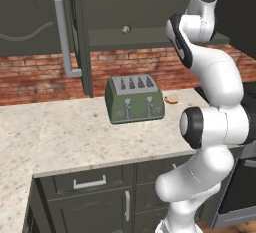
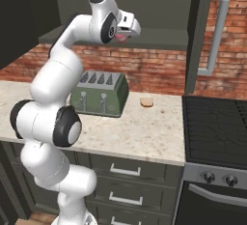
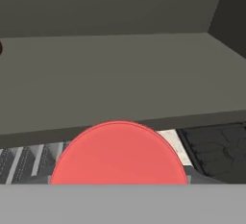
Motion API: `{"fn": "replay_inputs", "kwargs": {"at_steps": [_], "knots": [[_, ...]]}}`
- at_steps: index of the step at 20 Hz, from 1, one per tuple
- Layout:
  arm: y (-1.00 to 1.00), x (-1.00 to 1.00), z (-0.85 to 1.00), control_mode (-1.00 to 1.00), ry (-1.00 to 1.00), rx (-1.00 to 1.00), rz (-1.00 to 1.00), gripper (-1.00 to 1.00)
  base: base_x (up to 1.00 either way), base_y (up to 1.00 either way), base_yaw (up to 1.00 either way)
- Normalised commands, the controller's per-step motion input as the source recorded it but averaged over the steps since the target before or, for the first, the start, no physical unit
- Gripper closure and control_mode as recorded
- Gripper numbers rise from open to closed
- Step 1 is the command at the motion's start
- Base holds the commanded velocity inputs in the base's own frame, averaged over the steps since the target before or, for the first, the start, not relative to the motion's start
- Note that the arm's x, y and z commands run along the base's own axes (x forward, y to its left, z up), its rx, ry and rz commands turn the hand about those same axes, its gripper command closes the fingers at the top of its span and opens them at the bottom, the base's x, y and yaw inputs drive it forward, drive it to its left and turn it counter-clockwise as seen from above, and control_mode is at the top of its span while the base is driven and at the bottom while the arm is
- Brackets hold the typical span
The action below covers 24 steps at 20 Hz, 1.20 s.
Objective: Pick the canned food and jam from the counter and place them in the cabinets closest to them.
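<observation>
The jam is a pinkish-red jar, and its round top covers the fingertips in the hand view. My gripper is shut on the jam, raised high in front of the open dark grey cabinet. The cabinet's shelf lies just ahead of and a little below the jar. Its door stands swung open with a long pale bar handle. Below lies the beige speckled counter. The canned food is on the cabinet shelf.
A green toaster stands on the counter under the arm, with a flat tan disc to its right. The canned food sits on the cabinet shelf. The black stove adjoins the counter on the right.
</observation>
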Motion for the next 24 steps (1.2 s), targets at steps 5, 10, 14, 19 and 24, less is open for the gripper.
{"fn": "replay_inputs", "kwargs": {"at_steps": [5,10,14,19,24], "knots": [[-0.01,0.49,0.00,-1.00,0.04,0.00,0.00,1.00,0.00,0.00,0.00],[0.00,0.46,0.00,-1.00,0.03,0.00,0.00,1.00,0.00,0.00,0.00],[-0.01,0.26,-0.12,-1.00,0.00,0.00,0.00,1.00,0.00,0.00,0.00],[-0.02,0.07,-0.12,-1.00,-0.03,-0.01,0.00,1.00,0.00,0.00,0.00],[0.00,0.12,-0.07,-1.00,-0.05,0.00,0.00,1.00,0.00,0.00,0.00]]}}
